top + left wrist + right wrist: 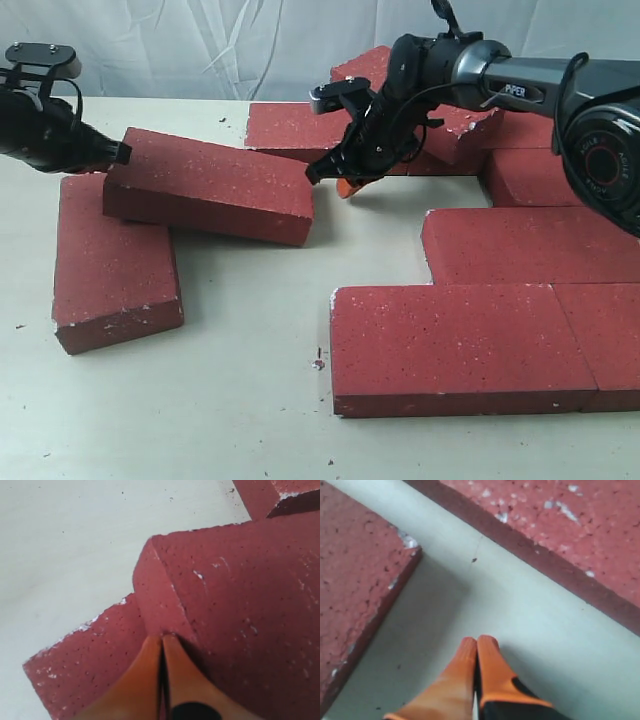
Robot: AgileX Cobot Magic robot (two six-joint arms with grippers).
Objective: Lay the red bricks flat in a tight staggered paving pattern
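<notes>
1. Left wrist view shows the orange fingers [145, 680] of the left gripper [162, 639] squeezed together on nothing; their tips touch the end face of a tilted brick [235, 595], right where it leans on a flat brick [95, 665].
2. Right wrist view has the right gripper [477, 642] likewise pinched closed and empty; its tips sit over bare table [520, 600] in the gap between 2 bricks, touching neither.
3. From where I stand, the exterior view puts the red bricks [460, 345] in 3 lots: a fitted patch on the right; a few loose at the back; the overlapping pair on the left, well apart from the patch.
4. I'd judge them heavy, rigid and gritty, so they won't slip but will drag; the corners look chipped and crumbly; they're probably too broad to pinch, so better shoved with closed tips, low on the middle of an end or long side face, away from the corners.
</notes>
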